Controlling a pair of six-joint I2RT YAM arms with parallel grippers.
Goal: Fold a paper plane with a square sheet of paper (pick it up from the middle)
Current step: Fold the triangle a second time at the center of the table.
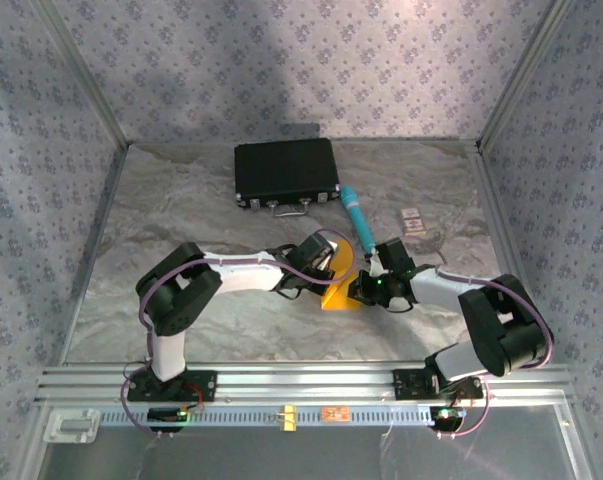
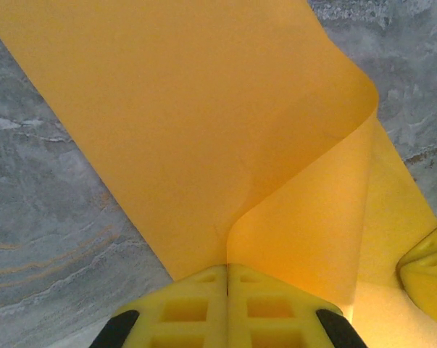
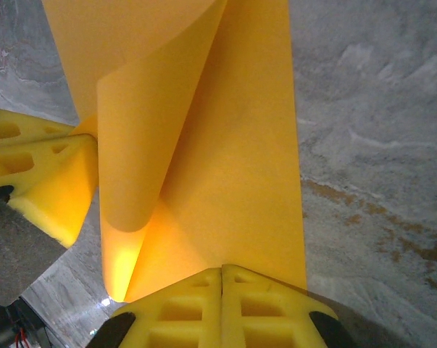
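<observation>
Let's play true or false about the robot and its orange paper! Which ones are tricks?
1. The left claw and the right claw both pinch the orange paper. True.
2. The paper lies flat. False: it is lifted and curls over in a soft bend.
3. The teal tube sits on top of the black case. False: it lies on the table beside the case.
4. The black case is at the far side of the table. True.

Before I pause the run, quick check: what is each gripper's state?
Left gripper: shut on the square sheet of paper.
Right gripper: shut on the same sheet.
</observation>
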